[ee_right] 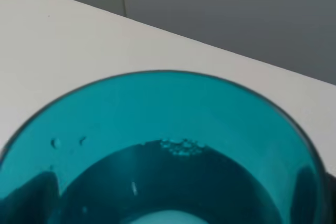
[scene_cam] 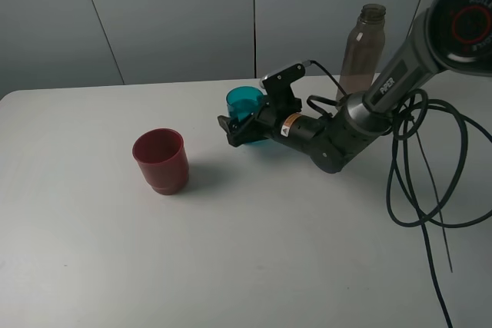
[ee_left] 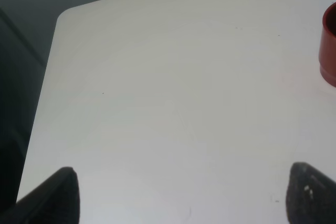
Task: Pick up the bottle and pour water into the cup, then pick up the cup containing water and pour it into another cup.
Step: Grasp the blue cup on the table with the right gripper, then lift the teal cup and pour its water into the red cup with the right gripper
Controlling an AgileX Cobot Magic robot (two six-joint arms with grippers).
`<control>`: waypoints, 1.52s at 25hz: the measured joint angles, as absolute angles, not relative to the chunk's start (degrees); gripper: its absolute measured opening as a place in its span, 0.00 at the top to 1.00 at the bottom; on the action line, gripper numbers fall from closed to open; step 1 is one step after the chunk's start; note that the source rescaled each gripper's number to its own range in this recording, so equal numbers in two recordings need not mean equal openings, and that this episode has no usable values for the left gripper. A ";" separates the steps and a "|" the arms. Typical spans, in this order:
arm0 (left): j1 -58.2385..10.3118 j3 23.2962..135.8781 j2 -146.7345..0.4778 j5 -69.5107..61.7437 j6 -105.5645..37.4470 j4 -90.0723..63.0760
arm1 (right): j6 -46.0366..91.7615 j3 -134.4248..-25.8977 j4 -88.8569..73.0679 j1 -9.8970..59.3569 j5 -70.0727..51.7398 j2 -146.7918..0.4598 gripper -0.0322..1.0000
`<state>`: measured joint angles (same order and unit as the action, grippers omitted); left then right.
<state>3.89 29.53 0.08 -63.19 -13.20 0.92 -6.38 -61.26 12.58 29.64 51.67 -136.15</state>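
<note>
The teal cup [scene_cam: 244, 102] stands on the white table [scene_cam: 92, 251] near the back centre, with water in it [ee_right: 173, 182]. My right gripper [scene_cam: 241, 130] reaches in from the right and straddles the cup low down, jaws open on either side; its fingers [ee_right: 29, 198] show dark through the cup wall. The smoky bottle [scene_cam: 364, 48] stands upright and uncapped behind the right arm. The dark-red cup [scene_cam: 161, 160] sits upright to the left of the teal one, and its edge [ee_left: 329, 45] shows in the left wrist view. My left gripper [ee_left: 178, 198] hangs open over bare table.
Black cables [scene_cam: 423, 182] loop over the table on the right side. A grey wall [scene_cam: 177, 13] backs the table. The table's rounded far-left corner [ee_left: 65, 14] shows in the left wrist view.
</note>
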 joint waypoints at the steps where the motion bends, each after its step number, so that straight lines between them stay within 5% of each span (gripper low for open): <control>1: 3.89 29.53 0.08 -63.19 -13.20 0.92 | -6.38 -61.26 12.86 29.64 51.67 -136.15 0.00; 23: 3.89 29.53 0.08 -63.19 -13.20 0.92 | -6.24 -61.26 14.20 29.64 53.27 -136.15 0.02; 24: 3.89 29.53 0.08 -63.19 -13.20 0.92 | -6.24 -61.26 14.20 29.64 53.27 -136.15 0.11; 25: 3.89 29.53 0.08 -63.19 -13.20 0.92 | -6.24 -61.26 14.20 29.64 53.27 -136.15 0.30; 27: 3.89 29.53 0.08 -63.19 -13.20 0.92 | -6.24 -61.26 14.20 29.64 53.27 -136.15 0.94; 38: 3.89 29.53 0.08 -63.19 -13.20 0.92 | -6.29 -61.26 14.33 29.64 53.27 -136.15 0.92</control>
